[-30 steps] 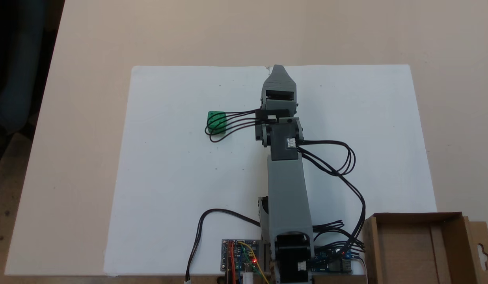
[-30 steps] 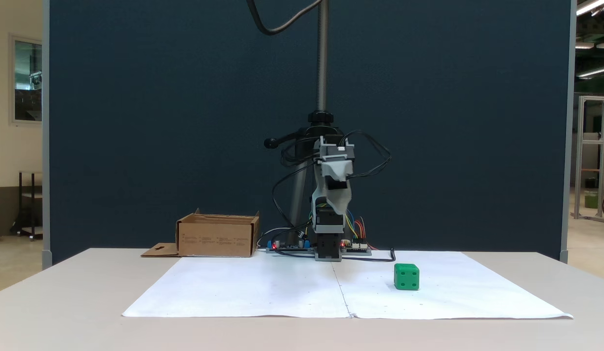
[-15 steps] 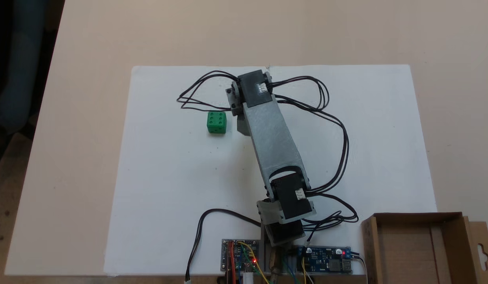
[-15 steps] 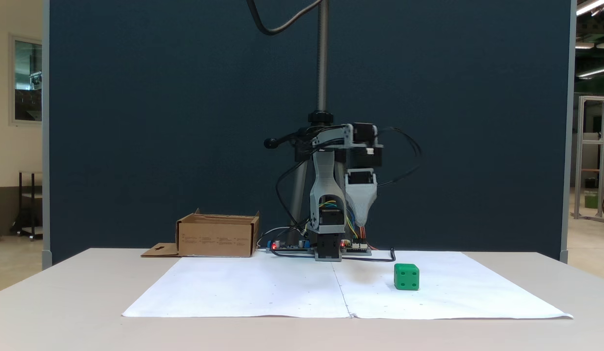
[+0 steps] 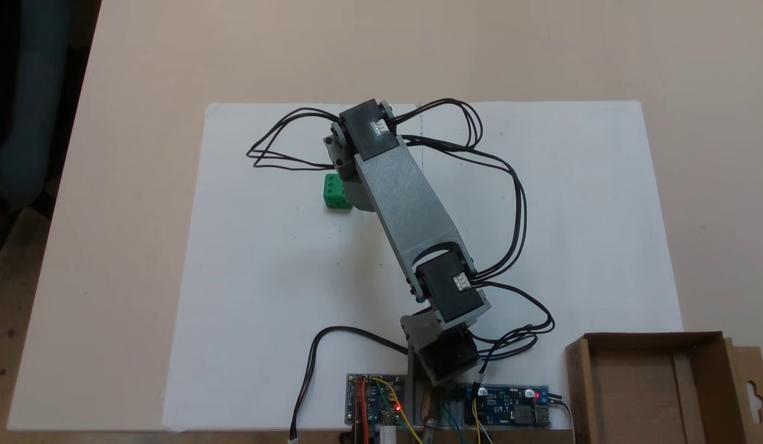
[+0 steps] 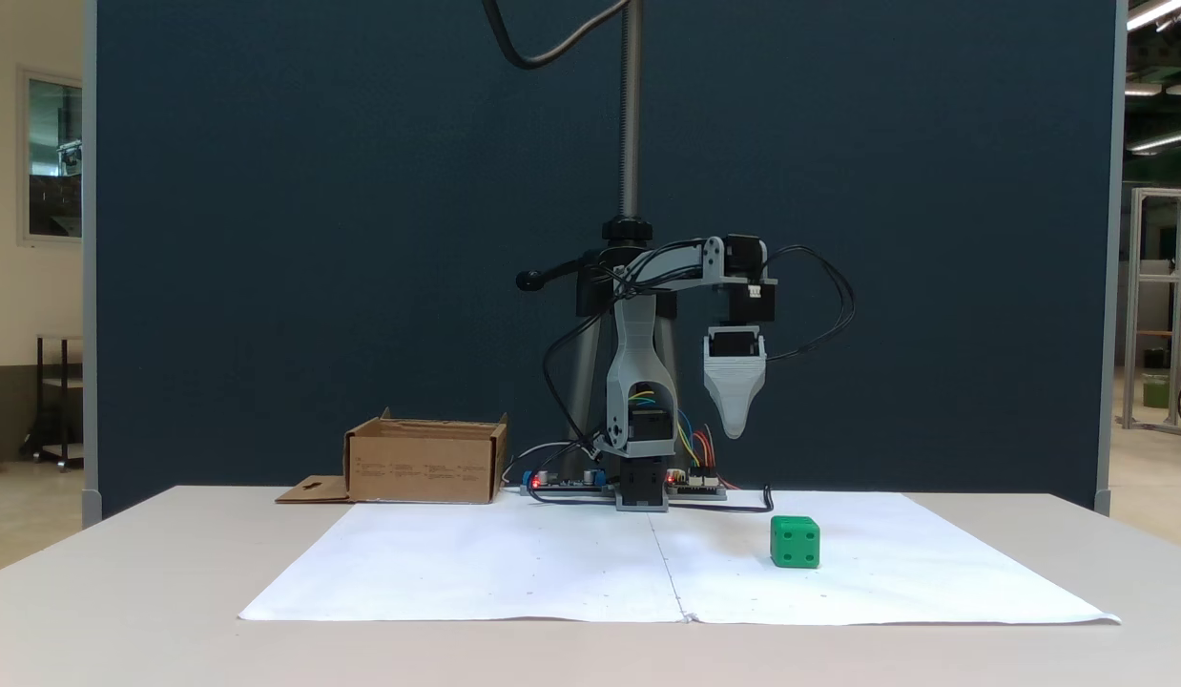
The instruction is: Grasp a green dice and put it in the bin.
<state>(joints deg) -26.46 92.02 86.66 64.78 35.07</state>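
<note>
Fixed view, front: my gripper [image 6: 735,431] hangs tip-down above the white paper sheet [image 6: 514,563]; only one tip shows, so whether its jaws are apart I cannot tell. Green dice [image 6: 795,542]: on the sheet, well below the tip. Bin [image 6: 425,463]: at the desk's far edge, beside my base.

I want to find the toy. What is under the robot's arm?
The green dice sits on the white paper, part of it hidden under the arm in the view from above. From the front, the claw hangs above it, not touching.
</note>
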